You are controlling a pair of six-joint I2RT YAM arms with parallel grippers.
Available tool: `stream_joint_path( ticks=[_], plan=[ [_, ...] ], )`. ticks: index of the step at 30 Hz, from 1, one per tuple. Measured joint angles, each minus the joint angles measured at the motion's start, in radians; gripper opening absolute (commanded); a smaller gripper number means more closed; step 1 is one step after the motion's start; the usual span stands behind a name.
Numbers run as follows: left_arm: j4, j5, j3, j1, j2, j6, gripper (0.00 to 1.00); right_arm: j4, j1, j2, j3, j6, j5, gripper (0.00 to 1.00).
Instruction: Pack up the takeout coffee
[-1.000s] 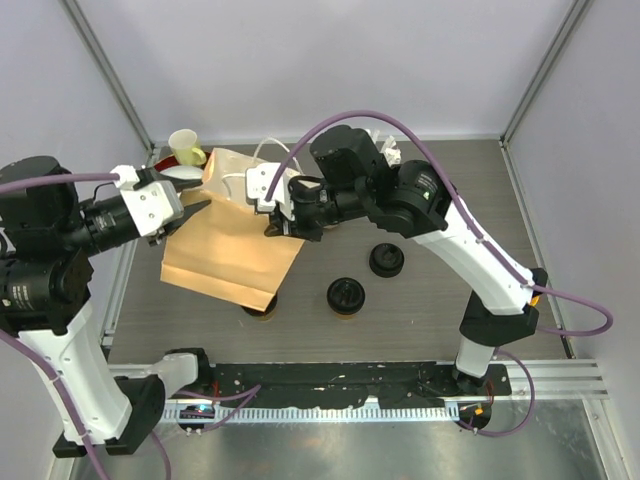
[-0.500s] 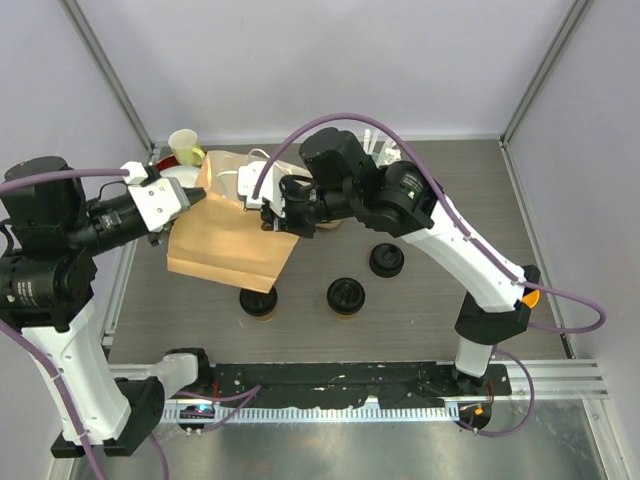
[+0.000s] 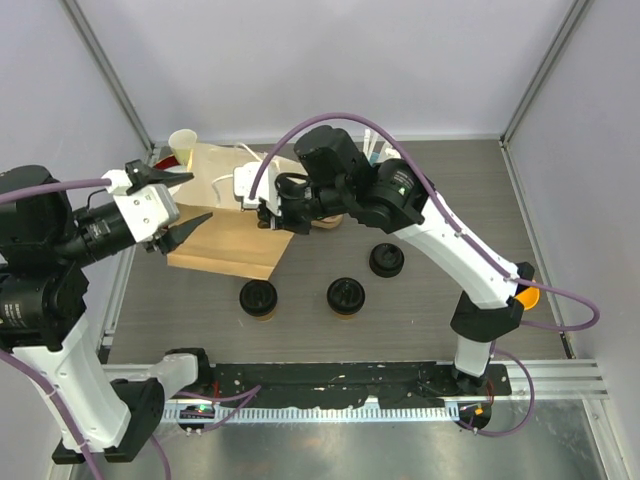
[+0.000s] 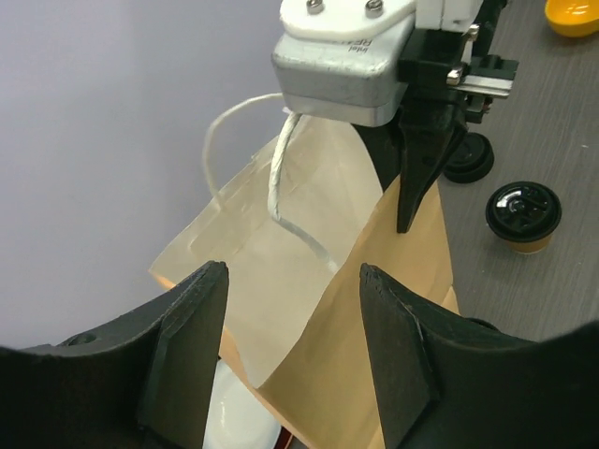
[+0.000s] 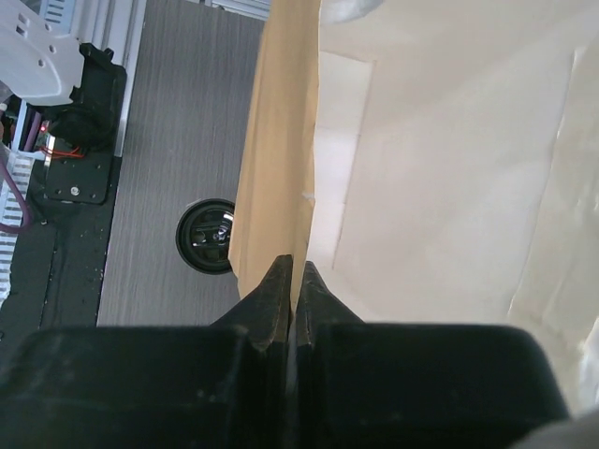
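Two tan cups with black sip lids stand on the table: one at front left (image 3: pixel 258 298), one at front centre (image 3: pixel 346 296). A brown paper bag (image 3: pixel 228 225) with white cord handles is held tilted above the table at the back left. My right gripper (image 3: pixel 268 214) is shut on the bag's mouth edge; in the right wrist view the jaws (image 5: pixel 295 267) pinch the paper (image 5: pixel 281 140), with one capped cup (image 5: pixel 208 236) below. My left gripper (image 3: pixel 196 198) is open beside the bag's left edge, holding nothing. In the left wrist view its fingers (image 4: pixel 292 268) frame the bag (image 4: pixel 374 318), and a capped cup (image 4: pixel 523 213) shows beyond.
A black lid (image 3: pixel 386 260) sits to the right of the cups and shows in the left wrist view (image 4: pixel 465 159). A lidless pale cup (image 3: pixel 183 146) stands at the back left corner by a red and white item (image 3: pixel 166 162). The frame posts bound the table.
The right gripper has pulled the bag back and left, uncovering the front-left capped cup. The left gripper has opened wider beside the bag.
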Motion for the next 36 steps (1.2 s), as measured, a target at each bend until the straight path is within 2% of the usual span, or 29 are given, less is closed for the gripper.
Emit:
stream_joint_path(
  ticks=[8, 14, 26, 29, 30, 33, 35, 36],
  plan=[
    [0.0, 0.105, -0.049, 0.0, 0.0, -0.074, 0.63, 0.001, 0.001, 0.016, 0.002, -0.014, -0.032, 0.01],
    [0.0, 0.1, -0.134, 0.0, -0.01, -0.07, 0.61, 0.003, 0.001, 0.016, 0.004, -0.017, -0.059, 0.01],
    [0.024, 0.036, -0.249, -0.04, -0.029, -0.016, 0.44, -0.012, 0.0, 0.019, 0.004, -0.007, -0.072, 0.01],
    [0.023, -0.001, -0.266, -0.064, -0.041, -0.006, 0.34, -0.014, 0.0, 0.023, 0.004, -0.002, -0.056, 0.01],
    [0.023, -0.015, -0.269, -0.07, -0.046, -0.003, 0.21, -0.014, 0.0, 0.023, 0.004, 0.001, -0.047, 0.01],
    [0.02, -0.039, -0.272, -0.085, -0.049, 0.006, 0.0, -0.011, 0.0, 0.023, 0.004, 0.004, -0.016, 0.01],
    [0.018, -0.043, -0.272, -0.09, -0.048, 0.008, 0.0, -0.004, -0.002, 0.024, 0.004, 0.005, 0.0, 0.01],
    [0.018, -0.046, -0.272, -0.09, -0.048, 0.011, 0.0, 0.001, -0.002, 0.025, 0.004, 0.008, 0.006, 0.06]
  ],
)
